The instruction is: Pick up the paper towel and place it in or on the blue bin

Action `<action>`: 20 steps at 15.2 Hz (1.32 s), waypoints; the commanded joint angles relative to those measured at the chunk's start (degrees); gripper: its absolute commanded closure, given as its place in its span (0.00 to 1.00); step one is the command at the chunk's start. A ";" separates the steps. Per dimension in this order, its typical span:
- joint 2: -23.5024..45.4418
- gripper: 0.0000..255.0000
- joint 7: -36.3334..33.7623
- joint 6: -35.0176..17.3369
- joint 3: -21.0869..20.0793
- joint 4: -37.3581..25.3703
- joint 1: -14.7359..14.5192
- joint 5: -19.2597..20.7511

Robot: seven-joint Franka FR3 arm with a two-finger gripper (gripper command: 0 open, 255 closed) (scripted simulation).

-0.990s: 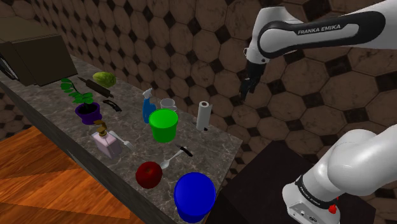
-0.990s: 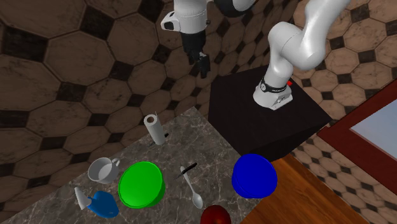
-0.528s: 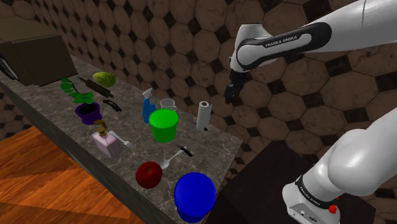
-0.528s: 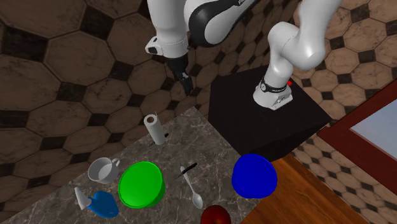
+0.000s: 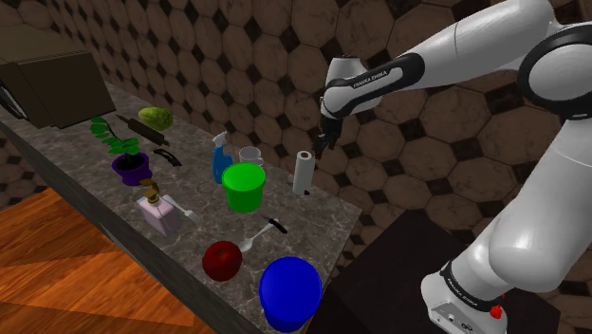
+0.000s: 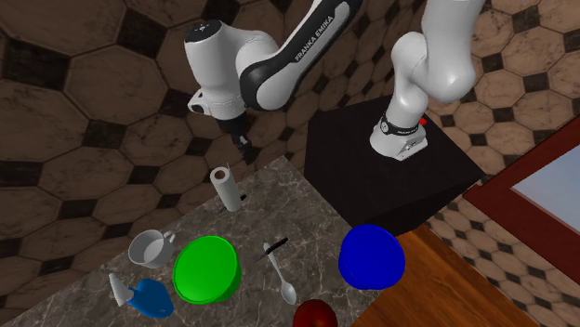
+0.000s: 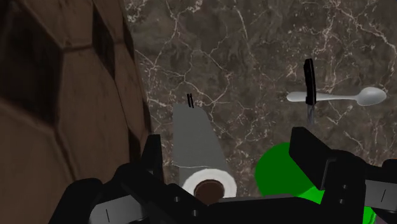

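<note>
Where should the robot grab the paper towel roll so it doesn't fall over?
Around its round sides near the top, coming down from above. The paper towel stands upright on the counter, hollow core facing up, and the open hand hangs above it, so one finger could slide down each side.

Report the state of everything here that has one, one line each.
gripper: open, holding nothing, over the paper towel
paper towel: upright on the counter, not gripped
blue bin: on the counter, nothing placed on it
green bowl: upright, looks empty
spray bottle: upright
cup: upright
spoon: lying flat
</note>
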State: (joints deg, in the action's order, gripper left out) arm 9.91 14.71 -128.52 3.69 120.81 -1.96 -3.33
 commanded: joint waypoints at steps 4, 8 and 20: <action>11.00 0.00 0.92 -2.47 -0.65 -9.46 0.08 -1.17; 14.12 0.00 1.16 -4.06 -0.87 -11.16 0.15 -1.46; 16.90 0.00 1.38 -7.41 -1.08 -10.59 0.16 -1.80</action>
State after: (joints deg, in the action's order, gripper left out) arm 26.80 16.08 -135.92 2.62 110.23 -1.80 -5.13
